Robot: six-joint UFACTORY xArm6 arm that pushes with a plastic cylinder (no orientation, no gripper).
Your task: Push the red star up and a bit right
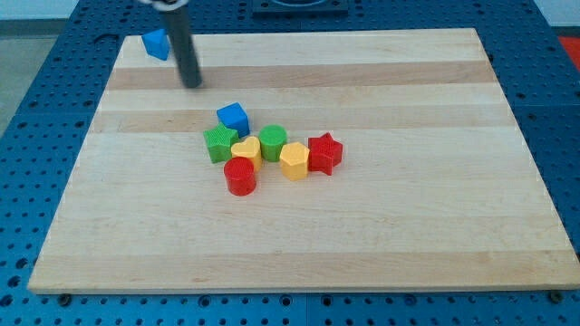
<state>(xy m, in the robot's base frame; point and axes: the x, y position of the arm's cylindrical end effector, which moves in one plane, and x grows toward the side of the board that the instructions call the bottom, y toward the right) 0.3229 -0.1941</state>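
Red star (324,152) at cluster's right end, well apart from my tip (192,84), upper left; no jaws.

Pale, smooth matt wooden board (381,226); matt plastic-looking red star (324,153); dark rod.

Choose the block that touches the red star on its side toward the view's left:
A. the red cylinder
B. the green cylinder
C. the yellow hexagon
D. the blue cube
C. The yellow hexagon sits pressed against the view's-left side of the red star; the other three blocks stand farther to the view's left, apart from the star.
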